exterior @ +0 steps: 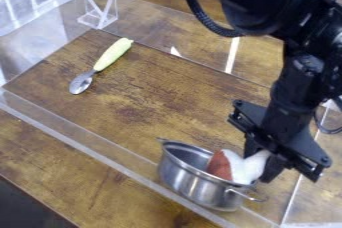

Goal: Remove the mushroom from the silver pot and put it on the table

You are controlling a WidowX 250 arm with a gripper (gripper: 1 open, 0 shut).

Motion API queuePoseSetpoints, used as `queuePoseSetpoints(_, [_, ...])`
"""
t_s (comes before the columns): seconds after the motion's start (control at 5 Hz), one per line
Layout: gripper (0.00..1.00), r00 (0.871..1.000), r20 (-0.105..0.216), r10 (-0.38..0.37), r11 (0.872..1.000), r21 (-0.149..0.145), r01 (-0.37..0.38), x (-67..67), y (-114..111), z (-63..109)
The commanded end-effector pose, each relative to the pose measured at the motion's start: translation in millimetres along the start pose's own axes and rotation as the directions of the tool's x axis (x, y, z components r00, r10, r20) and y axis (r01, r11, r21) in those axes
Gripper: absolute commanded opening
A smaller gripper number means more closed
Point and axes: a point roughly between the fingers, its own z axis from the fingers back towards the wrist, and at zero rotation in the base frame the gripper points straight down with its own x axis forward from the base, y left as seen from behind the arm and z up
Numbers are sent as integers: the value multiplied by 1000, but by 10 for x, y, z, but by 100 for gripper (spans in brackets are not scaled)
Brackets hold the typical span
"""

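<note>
Gripper (267, 155): black, jointed, pinching white stem of mushroom (234, 166).
Mushroom: reddish-brown rounded cap, still partly w/in pot.
Silver pot (198, 179): shiny round steel, thin loop handles, near clear acrylic wall (100, 147).
Table (160, 97): dk wood grain, open btwn pot & yellow-handled spoon (99, 66).

The robot arm (283, 47) is black in colour, from the upper right of the frame down to the lower right. Its upper part is thick and rounded, with smooth, slightly shiny surface. A dark cable (201, 10) makes a curve beside it, near the top. The gripper (265, 164) is also black, with angular, narrow parts. Small markings are too blurred to read.
</note>
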Motion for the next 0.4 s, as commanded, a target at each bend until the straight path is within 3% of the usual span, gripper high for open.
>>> queuePoseSetpoints(0.0, [0, 995, 89, 45, 999, -5, -45, 156, 67, 254])
queuePoseSetpoints(0.2, [0, 990, 119, 74, 997, 3, -75, 193, 115, 280])
